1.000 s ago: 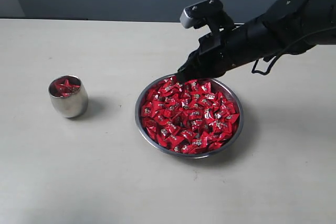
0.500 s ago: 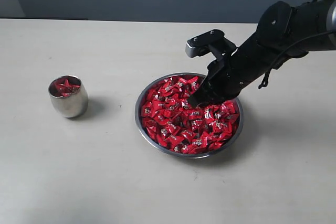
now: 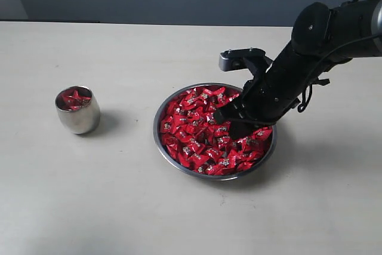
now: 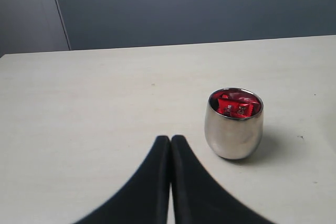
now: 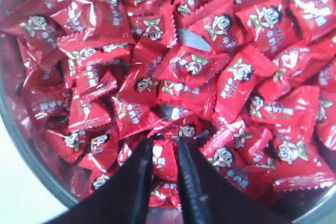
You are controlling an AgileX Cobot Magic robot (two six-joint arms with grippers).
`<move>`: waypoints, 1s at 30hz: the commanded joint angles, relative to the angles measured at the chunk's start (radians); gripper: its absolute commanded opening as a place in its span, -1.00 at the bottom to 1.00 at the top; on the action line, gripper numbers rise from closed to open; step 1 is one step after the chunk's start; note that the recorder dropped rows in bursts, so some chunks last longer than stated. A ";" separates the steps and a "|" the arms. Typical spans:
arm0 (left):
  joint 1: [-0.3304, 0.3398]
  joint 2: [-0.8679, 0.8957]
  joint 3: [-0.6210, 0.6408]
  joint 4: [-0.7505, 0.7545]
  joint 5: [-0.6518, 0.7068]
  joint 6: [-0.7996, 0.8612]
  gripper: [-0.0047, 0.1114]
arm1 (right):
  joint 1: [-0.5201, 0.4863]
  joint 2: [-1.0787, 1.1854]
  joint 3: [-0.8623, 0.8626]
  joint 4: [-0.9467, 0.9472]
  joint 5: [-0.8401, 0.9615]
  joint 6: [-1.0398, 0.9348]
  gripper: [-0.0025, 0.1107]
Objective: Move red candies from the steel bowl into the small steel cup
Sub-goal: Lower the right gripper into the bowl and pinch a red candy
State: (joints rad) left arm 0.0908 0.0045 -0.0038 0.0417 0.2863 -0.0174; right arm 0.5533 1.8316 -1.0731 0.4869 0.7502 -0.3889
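Where red candies (image 3: 200, 132) fill the steel bowl (image 3: 156, 131), right fingers (image 5: 134, 187) dip — slightly spread.

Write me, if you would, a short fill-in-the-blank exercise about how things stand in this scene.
1. The right gripper reaches into the steel bowl, its tips among the ____ candies.
2. The small steel cup stands ____ on the table, apart from the bowl.
3. The left gripper has its jaws ____, with no gap between them.
Missing words: red; upright; shut.
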 commanded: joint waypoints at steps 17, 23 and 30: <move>-0.007 -0.004 0.004 0.003 -0.002 -0.003 -0.91 | -0.004 0.146 -0.169 0.032 0.084 0.367 -0.27; -0.007 -0.004 0.004 0.003 -0.002 -0.003 -0.91 | -0.004 0.158 -0.169 -0.098 0.109 0.465 -0.28; -0.007 -0.004 0.004 0.003 -0.002 -0.003 -0.91 | -0.004 0.158 -0.169 -0.107 0.134 0.494 -0.28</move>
State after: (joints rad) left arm 0.0908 0.0045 -0.0038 0.0417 0.2863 -0.0174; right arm 0.5533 1.9911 -1.2348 0.3813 0.8693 0.0972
